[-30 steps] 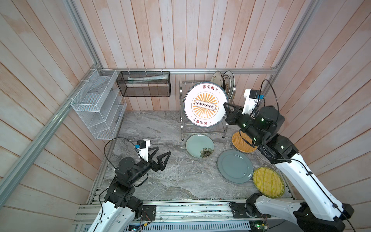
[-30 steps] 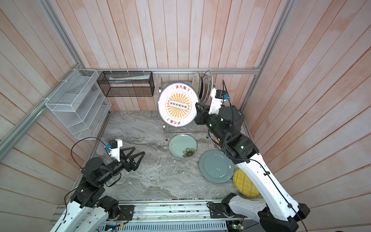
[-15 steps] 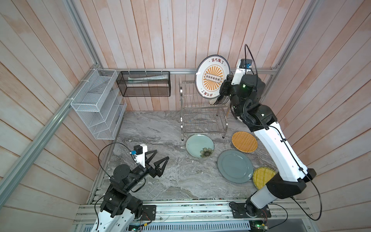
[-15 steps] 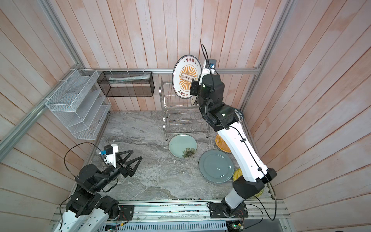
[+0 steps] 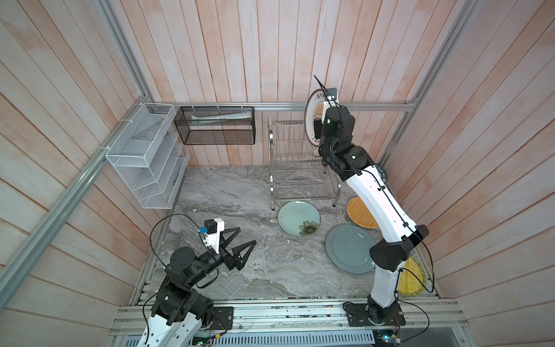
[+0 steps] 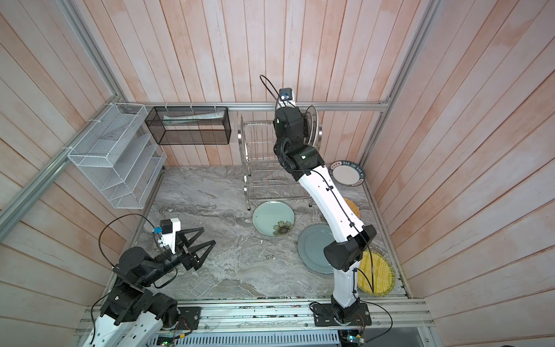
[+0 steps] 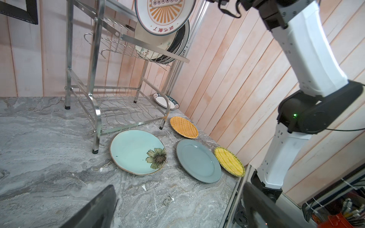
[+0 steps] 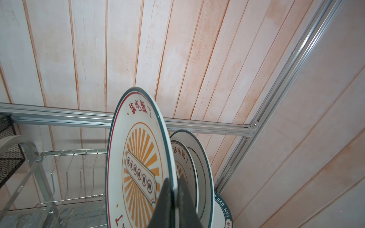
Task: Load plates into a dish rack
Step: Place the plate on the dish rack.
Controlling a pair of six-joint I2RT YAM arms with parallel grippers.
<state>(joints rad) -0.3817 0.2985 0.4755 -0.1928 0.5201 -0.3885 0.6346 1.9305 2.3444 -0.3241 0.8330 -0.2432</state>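
The sunburst plate (image 8: 138, 158) has swung up from in front of the rack (image 5: 300, 163) to its right end. The left fingers (image 5: 251, 244) hover wide open and empty above the desk (image 5: 225, 195). The plate stands on edge over the upper tier, beside the slotted plates (image 8: 199, 156), its rim pinched between the right fingers (image 8: 167, 190).

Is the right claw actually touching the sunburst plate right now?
Touching. The right wrist view shows the right claw shut on the sunburst plate, with one finger on each face of its rim and no gap visible.
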